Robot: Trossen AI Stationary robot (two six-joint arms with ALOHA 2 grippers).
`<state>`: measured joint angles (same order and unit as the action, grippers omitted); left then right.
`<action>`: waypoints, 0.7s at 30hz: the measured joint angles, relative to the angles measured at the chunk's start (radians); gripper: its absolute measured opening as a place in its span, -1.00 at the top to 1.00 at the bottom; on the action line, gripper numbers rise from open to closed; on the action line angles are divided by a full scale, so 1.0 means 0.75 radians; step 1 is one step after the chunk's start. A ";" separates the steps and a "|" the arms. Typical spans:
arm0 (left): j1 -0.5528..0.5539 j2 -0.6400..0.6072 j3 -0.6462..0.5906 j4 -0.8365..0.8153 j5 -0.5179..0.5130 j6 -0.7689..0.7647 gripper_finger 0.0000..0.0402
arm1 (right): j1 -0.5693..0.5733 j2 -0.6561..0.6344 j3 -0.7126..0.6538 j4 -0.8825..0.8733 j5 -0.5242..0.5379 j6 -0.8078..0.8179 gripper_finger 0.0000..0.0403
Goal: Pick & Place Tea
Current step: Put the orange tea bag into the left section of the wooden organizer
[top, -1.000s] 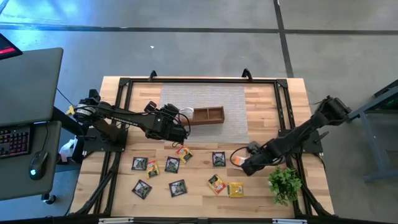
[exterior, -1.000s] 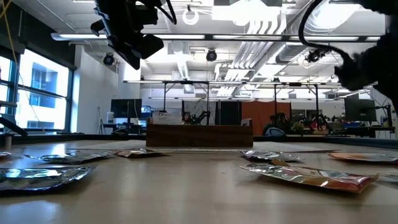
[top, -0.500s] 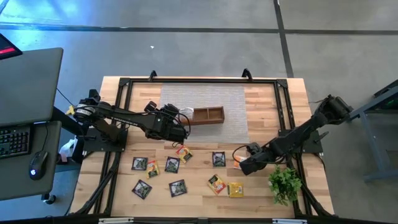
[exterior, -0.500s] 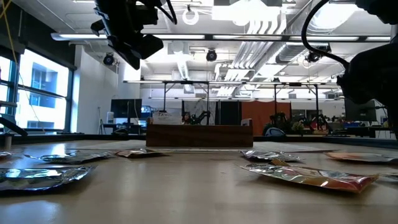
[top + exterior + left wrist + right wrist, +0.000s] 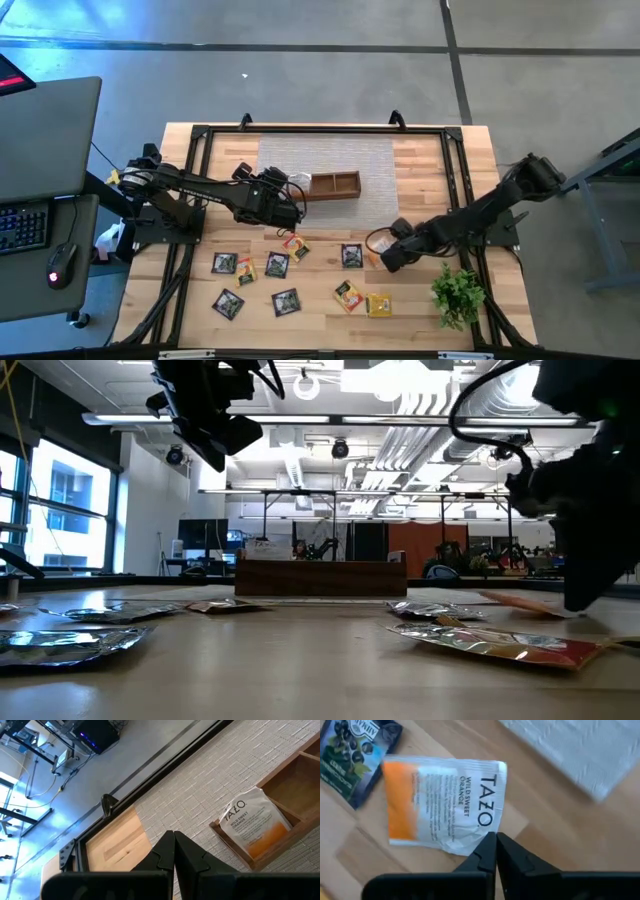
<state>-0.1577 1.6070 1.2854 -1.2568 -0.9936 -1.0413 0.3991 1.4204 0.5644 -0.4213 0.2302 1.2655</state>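
A wooden table (image 5: pixel 430 160) fills the middle of the overhead view, with a pale grey woven mat (image 5: pixel 330 160) across its upper centre. On the middle of the mat, near the frame's centre, lies a brown three-compartment wooden tray (image 5: pixel 333 185). The left wrist view shows one white-and-orange sachet (image 5: pixel 254 827) lying in the tray's end compartment.

The left arm reaches in from the left side of the overhead frame. The left gripper (image 5: pixel 293 208) hangs just left of the tray, its fingers pressed together with nothing between them.

The right arm comes in from the right edge, angled down toward the lower centre. The right gripper (image 5: pixel 388 258) is low at the table, fingers closed on the edge of a white-and-orange tea sachet (image 5: pixel 445 802), which lies on bare wood just below the mat's corner.

A small green plant (image 5: pixel 458 294) sits at the lower right of the table.

The other tea sachets (image 5: pixel 285 300) are scattered flat along the lower part of the table, left of the right gripper: dark ones, yellow ones, and one more with orange
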 joint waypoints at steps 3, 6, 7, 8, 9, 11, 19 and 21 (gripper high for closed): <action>0.000 0.000 0.000 0.000 0.000 0.000 1.00 | -0.059 0.001 0.013 -0.014 -0.007 -0.170 0.94; 0.000 0.000 0.000 0.000 0.001 0.000 1.00 | -0.119 0.003 0.044 -0.021 -0.024 -0.337 0.98; 0.000 0.000 0.000 0.000 0.001 0.000 1.00 | -0.136 0.003 0.057 -0.018 -0.028 -0.384 0.99; 0.000 0.000 0.000 0.000 0.001 0.000 1.00 | -0.151 0.003 0.068 -0.012 -0.032 -0.422 0.98; 0.000 0.000 0.000 0.000 0.001 0.000 1.00 | -0.166 0.003 0.078 -0.012 -0.038 -0.460 0.98; 0.000 0.000 0.000 0.000 0.008 0.000 1.00 | -0.189 0.003 0.101 -0.015 -0.041 -0.537 0.98; 0.000 0.000 0.000 0.015 0.014 0.000 1.00 | -0.284 0.001 0.190 0.119 0.152 -0.925 0.99; 0.000 0.000 0.000 0.026 0.014 0.001 1.00 | -0.324 0.001 0.187 0.254 0.249 -1.087 0.99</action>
<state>-0.1577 1.6070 1.2854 -1.2370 -0.9829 -1.0408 0.1560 1.4212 0.7043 -0.2310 0.4168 0.4502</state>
